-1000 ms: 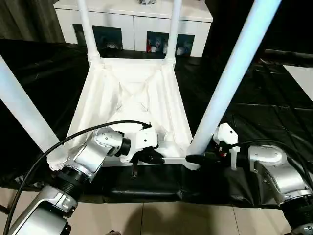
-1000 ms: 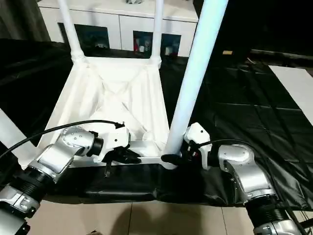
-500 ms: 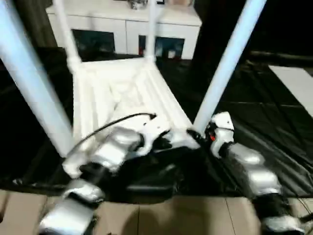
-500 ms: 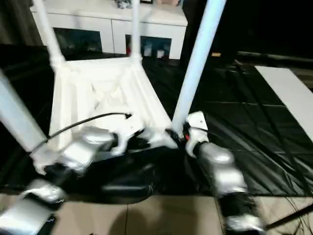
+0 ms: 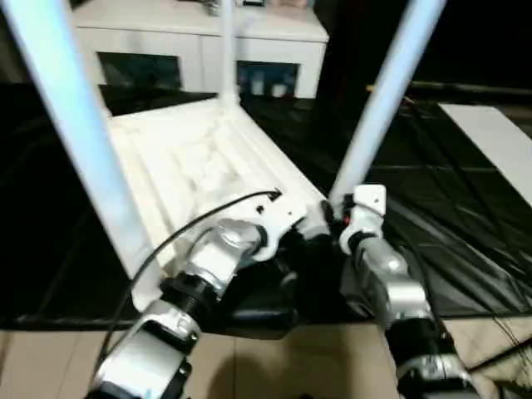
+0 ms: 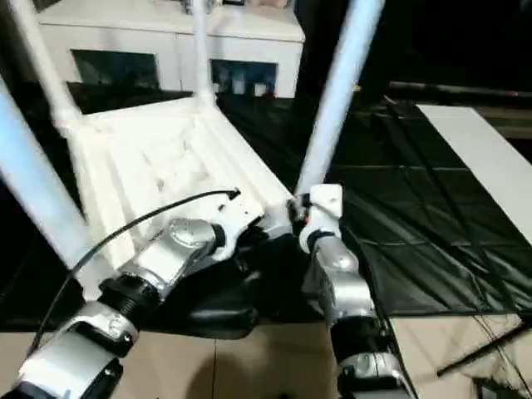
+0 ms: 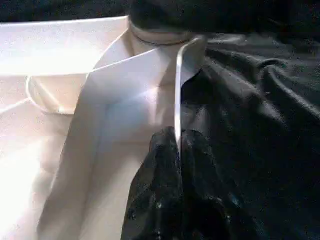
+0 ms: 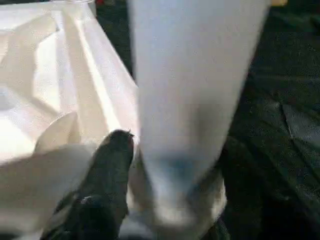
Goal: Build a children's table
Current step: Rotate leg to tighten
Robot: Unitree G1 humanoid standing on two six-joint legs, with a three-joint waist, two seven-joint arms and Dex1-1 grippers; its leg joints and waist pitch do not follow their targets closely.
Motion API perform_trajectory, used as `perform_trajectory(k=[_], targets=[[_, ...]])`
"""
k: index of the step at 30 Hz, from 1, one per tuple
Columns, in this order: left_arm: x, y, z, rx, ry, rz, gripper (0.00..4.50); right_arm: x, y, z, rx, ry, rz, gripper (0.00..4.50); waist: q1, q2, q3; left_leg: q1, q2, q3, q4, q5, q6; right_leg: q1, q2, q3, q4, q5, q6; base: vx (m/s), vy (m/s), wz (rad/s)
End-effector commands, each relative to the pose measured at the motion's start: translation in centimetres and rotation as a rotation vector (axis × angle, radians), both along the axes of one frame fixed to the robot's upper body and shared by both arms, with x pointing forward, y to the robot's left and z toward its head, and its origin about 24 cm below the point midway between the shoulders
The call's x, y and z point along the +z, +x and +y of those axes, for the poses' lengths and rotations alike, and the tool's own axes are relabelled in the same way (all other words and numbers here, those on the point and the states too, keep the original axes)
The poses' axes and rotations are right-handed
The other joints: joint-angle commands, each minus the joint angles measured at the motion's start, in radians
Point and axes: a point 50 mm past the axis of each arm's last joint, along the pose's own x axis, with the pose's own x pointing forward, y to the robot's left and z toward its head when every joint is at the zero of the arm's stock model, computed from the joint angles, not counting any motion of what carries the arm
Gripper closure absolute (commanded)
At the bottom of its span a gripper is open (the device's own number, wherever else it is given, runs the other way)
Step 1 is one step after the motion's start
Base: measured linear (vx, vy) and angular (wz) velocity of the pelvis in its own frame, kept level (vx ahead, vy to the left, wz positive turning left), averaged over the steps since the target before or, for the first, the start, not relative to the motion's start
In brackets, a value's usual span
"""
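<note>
Pinching the ribbed white tabletop's (image 5: 191, 158) thin rim, left jaws (image 7: 177, 150) are clenched; right jaws unclear.

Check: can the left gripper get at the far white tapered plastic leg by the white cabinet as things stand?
Probably not. The left gripper is clamped on the near rim of the upturned white plastic tabletop, and the far leg stands across its whole ribbed underside, near the cabinet.

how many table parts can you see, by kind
tabletop: 1
legs standing up from it: 4
total: 5 parts
</note>
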Motion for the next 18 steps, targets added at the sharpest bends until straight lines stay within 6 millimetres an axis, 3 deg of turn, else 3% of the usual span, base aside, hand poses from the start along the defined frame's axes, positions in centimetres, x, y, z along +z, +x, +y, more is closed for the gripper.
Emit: perform_trajectory(k=[1, 2, 3, 5, 6, 7, 8, 9, 13, 14, 16, 18], targets=[[0.7, 0.3, -0.6, -0.025, 0.011, -0.055, 4.50, 0.2, -0.4, 1.1, 0.073, -0.026, -0.027, 1.45, -0.008, 0.002, -0.042, 0.007, 0.046, -0.046, -0.103, -0.634, -0.044, 0.021, -0.051, 0.025, -0.073, -0.616, -0.038, 0.000, 0.000, 0.00], [0.7, 0.2, -0.5, -0.065, 0.015, -0.058, 4.50, 0.6, -0.6, -0.3, 0.033, -0.064, -0.056, 1.38, -0.003, -0.004, -0.046, 0.009, 0.044, -0.040, -0.096, -0.585, -0.033, 0.016, -0.058, 0.035, -0.071, -0.598, -0.056, 0.000, 0.000, 0.00], [0.7, 0.2, -0.5, -0.065, 0.015, -0.058, 4.50, 0.6, -0.6, -0.3, 0.033, -0.064, -0.056, 1.35, 0.001, -0.004, -0.046, 0.007, 0.044, -0.038, -0.095, -0.561, -0.026, 0.014, -0.059, 0.040, -0.072, -0.585, -0.063, 0.000, 0.000, 0.00], [0.6, 0.1, -0.2, -0.109, 0.028, -0.066, 4.50, 0.8, -2.0, -2.2, 0.082, -0.106, -0.088, 1.35, 0.014, -0.005, -0.052, 0.001, 0.047, -0.028, -0.094, -0.474, -0.006, 0.014, -0.057, 0.055, -0.059, -0.496, -0.097, 0.000, 0.000, 0.00], [0.6, 0.1, -0.1, -0.121, 0.034, -0.070, 4.50, 0.7, -2.7, -2.6, 0.128, -0.114, -0.088, 1.35, 0.030, -0.008, -0.051, 0.010, 0.050, -0.015, -0.091, -0.429, 0.010, 0.003, -0.052, 0.064, -0.055, -0.421, -0.126, 0.000, 0.000, 0.00], [0.5, 0.1, -0.1, -0.127, 0.036, -0.072, 4.50, 0.4, -3.3, -2.8, 0.166, -0.124, -0.083, 1.35, 0.031, -0.009, -0.048, 0.006, 0.049, -0.011, -0.092, -0.413, 0.019, 0.003, -0.050, 0.068, -0.050, -0.400, -0.137, 0.000, 0.000, 0.00], [0.6, 0.1, 0.0, -0.138, 0.038, -0.088, 4.50, -0.1, -4.3, -3.2, 0.218, -0.148, -0.066, 1.35, 0.045, -0.014, -0.045, 0.002, 0.045, -0.004, -0.090, -0.399, 0.037, 0.001, -0.045, 0.080, -0.045, -0.424, -0.137, 0.000, 0.000, 0.00], [0.6, 0.2, -0.1, -0.144, 0.038, -0.101, 4.50, -0.4, -4.7, -3.3, 0.237, -0.160, -0.058, 1.35, 0.048, -0.016, -0.047, 0.005, 0.043, -0.001, -0.088, -0.392, 0.044, -0.002, -0.044, 0.083, -0.046, -0.432, -0.138, 0.000, 0.000, 0.00], [1.3, 0.7, -0.6, -0.140, 0.006, -0.196, 4.50, -1.5, -6.1, -3.8, 0.242, -0.168, -0.006, 1.35, 0.061, -0.017, -0.055, -0.013, 0.043, -0.003, -0.084, -0.303, 0.069, 0.008, -0.042, 0.091, -0.031, -0.403, -0.138, 0.000, 0.000, 0.00], [1.8, 0.8, -0.8, -0.117, -0.068, -0.176, 4.06, -1.5, -6.3, -3.7, 0.238, -0.166, 0.000, 1.33, 0.065, -0.017, -0.056, -0.012, 0.043, 0.000, -0.081, -0.291, 0.068, 0.006, -0.042, 0.092, -0.028, -0.393, -0.148, 0.000, 0.000, 0.00], [2.8, 1.1, -0.9, -0.070, -0.171, -0.167, 3.94, -1.4, -6.3, -3.4, 0.241, -0.160, 0.002, 1.33, 0.067, -0.022, -0.054, -0.014, 0.039, 0.003, -0.078, -0.291, 0.071, 0.005, -0.039, 0.093, -0.026, -0.414, -0.150, 0.000, 0.000, 0.00], [3.7, 1.1, -0.7, -0.068, -0.230, -0.171, 3.87, -1.1, -6.2, -2.6, 0.279, -0.151, 0.002, 1.33, 0.074, -0.015, -0.061, -0.008, 0.044, 0.003, -0.074, -0.257, 0.077, 0.003, -0.044, 0.097, -0.020, -0.370, -0.177, 0.000, 0.000, 0.00]])
